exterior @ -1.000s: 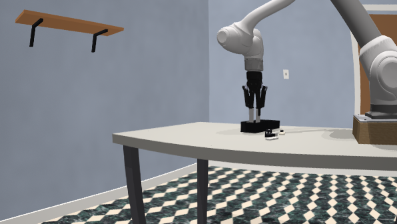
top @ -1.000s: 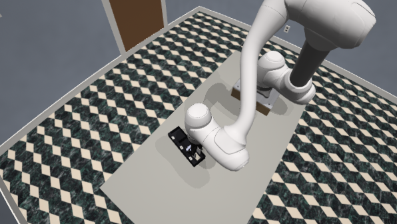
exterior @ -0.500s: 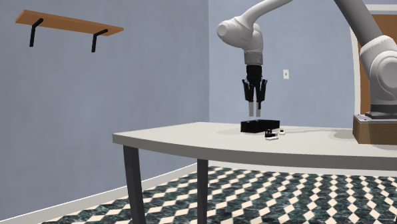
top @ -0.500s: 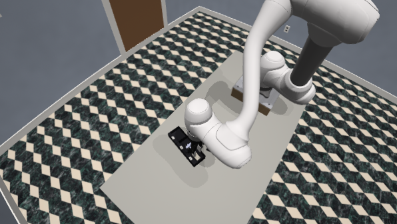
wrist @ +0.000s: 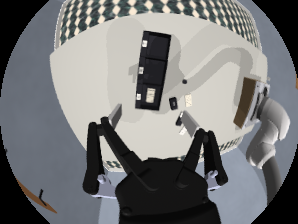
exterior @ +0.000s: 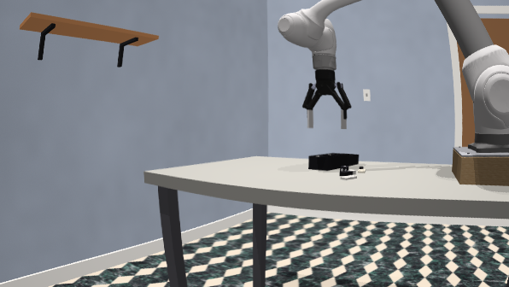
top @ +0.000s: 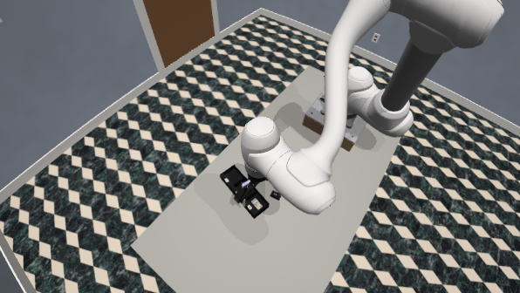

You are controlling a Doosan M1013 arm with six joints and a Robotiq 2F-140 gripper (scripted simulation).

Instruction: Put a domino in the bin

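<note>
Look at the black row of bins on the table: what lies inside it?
In the black row of bins, the compartment nearest the gripper holds one pale domino. The others look dark. Bin letters are too small to read.

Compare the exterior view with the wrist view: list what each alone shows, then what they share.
Exterior only: the table's legs, and the hand hanging well above the black bins.
Wrist only: the bins' open compartments seen from above, with a pale piece lying in the nearest one.
Both: the wall shelf, the hand open and holding nothing, the bin row, and small pieces loose beside it on the table.
</note>
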